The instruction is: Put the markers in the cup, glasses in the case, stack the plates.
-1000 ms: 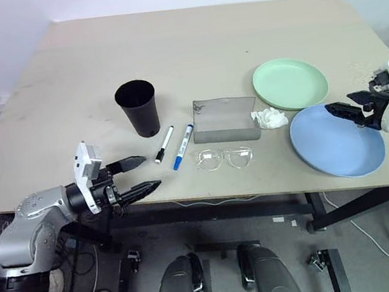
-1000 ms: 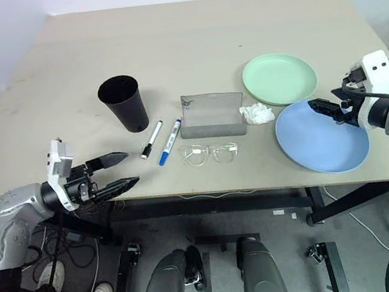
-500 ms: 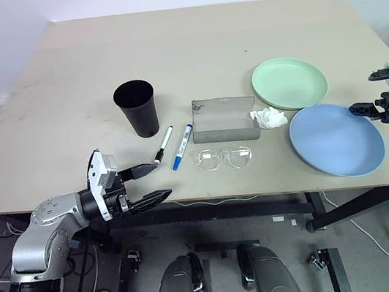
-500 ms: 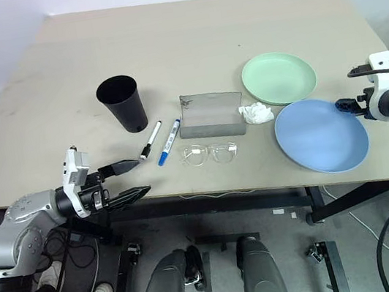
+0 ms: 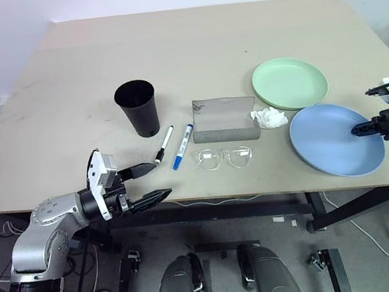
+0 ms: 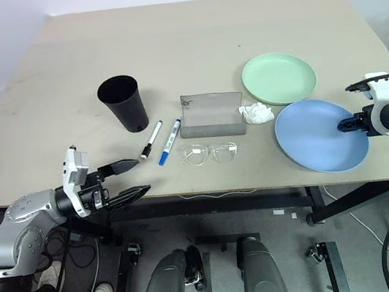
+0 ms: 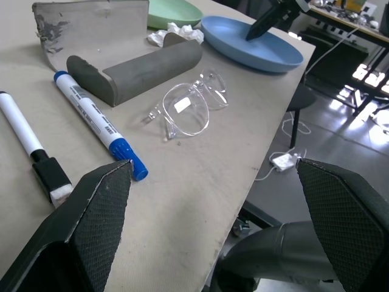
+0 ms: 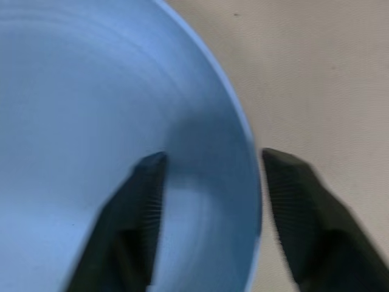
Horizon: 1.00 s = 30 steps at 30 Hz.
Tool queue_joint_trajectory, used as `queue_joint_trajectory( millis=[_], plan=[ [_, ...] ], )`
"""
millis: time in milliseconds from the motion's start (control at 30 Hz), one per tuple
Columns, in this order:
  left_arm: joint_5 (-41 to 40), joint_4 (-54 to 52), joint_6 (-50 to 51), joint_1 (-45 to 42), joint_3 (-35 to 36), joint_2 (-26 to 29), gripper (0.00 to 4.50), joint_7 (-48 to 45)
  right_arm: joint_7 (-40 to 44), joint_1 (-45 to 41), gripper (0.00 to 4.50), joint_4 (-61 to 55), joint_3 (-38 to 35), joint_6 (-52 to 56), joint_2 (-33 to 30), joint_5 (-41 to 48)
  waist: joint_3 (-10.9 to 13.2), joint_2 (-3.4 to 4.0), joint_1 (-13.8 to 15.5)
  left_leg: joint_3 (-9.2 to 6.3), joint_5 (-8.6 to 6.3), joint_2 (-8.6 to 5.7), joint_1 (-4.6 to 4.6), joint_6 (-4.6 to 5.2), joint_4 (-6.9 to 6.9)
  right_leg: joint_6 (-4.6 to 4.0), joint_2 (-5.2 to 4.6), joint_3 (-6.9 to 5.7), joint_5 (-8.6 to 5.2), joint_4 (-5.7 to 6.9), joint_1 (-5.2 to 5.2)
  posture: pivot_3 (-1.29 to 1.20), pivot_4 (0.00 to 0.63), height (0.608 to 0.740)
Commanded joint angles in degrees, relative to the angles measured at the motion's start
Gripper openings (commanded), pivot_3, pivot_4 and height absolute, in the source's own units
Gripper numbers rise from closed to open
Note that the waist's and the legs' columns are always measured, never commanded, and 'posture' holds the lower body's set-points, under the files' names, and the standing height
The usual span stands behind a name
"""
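Two round shallow plates are set side by side at the right of the pale wooden table [image 5: 187, 51]: the pale green plate [image 5: 290, 83] farther back and the light blue plate [image 5: 336, 140] nearer the front edge, their rims close together. The blue plate's right rim is straddled by the right gripper [image 8: 209, 182], one black finger over the inside, the other outside, the jaws part-open and not yet pressed on the rim. A crumpled white tissue [image 5: 269, 117] is seen between the plates and the grey oblong spectacle case [image 5: 225, 119], which lies open. The clear-framed glasses [image 5: 224, 158] are laid just in front of it. The black-capped marker [image 5: 164, 144] and the blue-capped marker [image 5: 183, 146] lie beside the tall black tapered cup [image 5: 137, 108]. The left gripper [image 5: 152, 181] is held wide open and empty at the table's front edge.
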Motion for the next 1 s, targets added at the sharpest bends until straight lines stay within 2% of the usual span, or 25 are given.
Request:
queue_joint_trajectory(
  millis=[33,133,167,267,600,1000],
  plan=[
    [0.3,-0.1,-1.3,-1.3,-0.1,0.1,4.5,-0.5,1.0,0.8,1.08,-1.9,-0.1,0.9,-1.9,-0.6,0.0,0.0,-0.1,0.0,0.0,0.0,0.0,0.0,0.0,0.0,0.0,0.0,0.0,0.0,0.0,0.0,0.15,0.71],
    [0.5,0.4,-1.4,-1.6,-0.3,0.1,4.5,-0.7,1.4,0.8,0.18,-2.7,-0.1,1.5,-2.2,-0.8,0.0,-0.01,-0.1,0.0,0.0,0.02,0.03,0.0,0.01,0.0,0.02,0.0,0.0,0.0,0.02,0.0,0.15,0.71],
    [0.6,0.7,-1.5,-1.8,-0.4,0.0,4.5,-0.8,1.6,1.0,0.02,-3.2,-0.1,1.6,-2.4,-0.9,0.0,-0.02,-0.2,0.0,0.0,0.03,0.06,0.0,0.01,0.0,0.03,0.0,0.0,0.0,0.06,0.0,0.15,0.71],
    [1.0,1.6,-2.0,-2.2,-0.8,0.0,4.5,-1.1,2.3,1.3,0.02,-4.7,-0.3,2.6,-2.8,-0.6,0.0,-0.01,-0.2,0.0,-0.01,0.05,0.28,-0.01,0.01,0.0,0.04,-0.01,0.0,0.0,0.09,0.0,0.15,0.71],
    [1.3,3.3,-2.4,-3.0,-1.4,-0.2,4.5,-1.8,9.4,3.8,0.02,-15.0,-1.5,3.8,-8.0,2.4,0.0,0.03,-0.2,0.16,0.0,0.24,0.18,-0.01,0.0,0.01,0.03,-0.13,0.01,0.01,0.06,0.0,0.15,0.71],
    [1.5,4.3,-2.2,-4.1,-1.2,0.7,4.5,-3.1,16.8,4.9,0.02,-20.7,-9.9,3.6,-11.2,11.0,0.0,0.05,0.0,0.18,-0.01,0.25,0.15,-0.02,0.0,0.01,0.02,-0.14,0.01,0.0,-0.05,0.0,0.15,0.71]
  ],
)
